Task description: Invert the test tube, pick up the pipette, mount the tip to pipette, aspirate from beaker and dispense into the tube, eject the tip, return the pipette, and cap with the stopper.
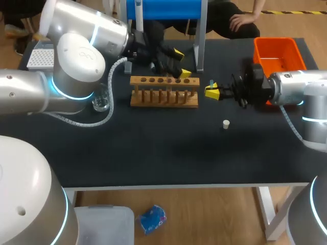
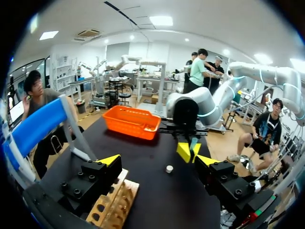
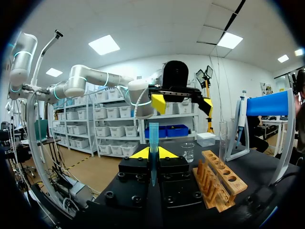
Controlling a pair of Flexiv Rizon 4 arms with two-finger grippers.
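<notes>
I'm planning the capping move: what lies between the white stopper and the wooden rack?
Nothing: the head view shows only bare black table between the stopper and the wooden rack.

An orange bin (image 1: 296, 53) sits at the worktop's far right corner, a wooden rack (image 1: 163, 103) stands mid-worktop toward the far edge, and a blue-topped stand (image 1: 166, 7) is just behind it.

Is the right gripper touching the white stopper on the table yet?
Apart. The head view shows bare table between the right gripper, shut on a blue tube, and the white stopper.
</notes>
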